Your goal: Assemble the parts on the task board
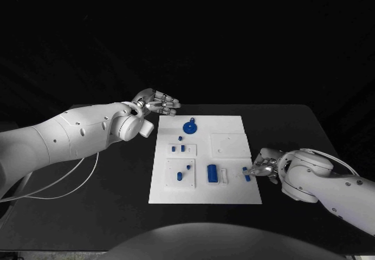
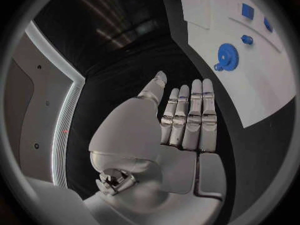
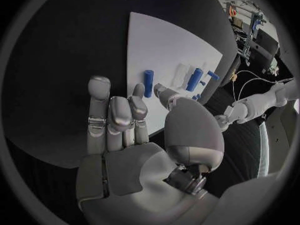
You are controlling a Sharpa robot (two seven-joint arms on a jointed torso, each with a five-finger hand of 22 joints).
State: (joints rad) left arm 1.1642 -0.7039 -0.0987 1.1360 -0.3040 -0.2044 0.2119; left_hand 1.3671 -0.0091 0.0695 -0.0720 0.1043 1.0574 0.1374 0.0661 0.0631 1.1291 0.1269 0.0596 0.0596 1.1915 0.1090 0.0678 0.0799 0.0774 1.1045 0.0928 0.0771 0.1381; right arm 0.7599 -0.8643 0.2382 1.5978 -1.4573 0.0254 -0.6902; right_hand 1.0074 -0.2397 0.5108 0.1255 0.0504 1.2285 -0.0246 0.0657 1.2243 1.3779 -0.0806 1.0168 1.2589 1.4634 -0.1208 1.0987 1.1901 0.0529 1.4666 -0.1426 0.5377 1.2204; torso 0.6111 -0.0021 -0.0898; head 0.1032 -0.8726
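1. The white task board (image 1: 205, 160) lies in the middle of the black table (image 1: 102, 206)
2. The left hand (image 1: 156, 102) hovers just off the board's far left corner, fingers straight and together, grasping nothing
3. The right hand (image 1: 262, 165) sits at the board's right edge, thumb and finger apart over a small blue peg (image 1: 245, 174)
4. A blue gear (image 1: 190, 127) lies on the board's far part; a blue cylinder (image 1: 212, 172) lies nearer, left of the peg
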